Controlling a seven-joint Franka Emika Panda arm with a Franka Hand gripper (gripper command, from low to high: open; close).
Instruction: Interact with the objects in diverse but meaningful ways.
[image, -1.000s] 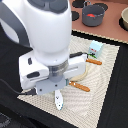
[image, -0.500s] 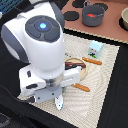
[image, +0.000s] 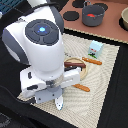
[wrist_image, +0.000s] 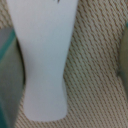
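Gripper low over the woven mat — both fingers visible, grip state unclear; sausage on wooden plate; tomato sits in saucepan — likely staged as cooking.

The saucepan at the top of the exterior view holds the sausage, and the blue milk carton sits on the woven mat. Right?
Not quite. The saucepan holds the red tomato; the sausage lies on the wooden plate. The exterior view shows this. The milk carton is on the mat.
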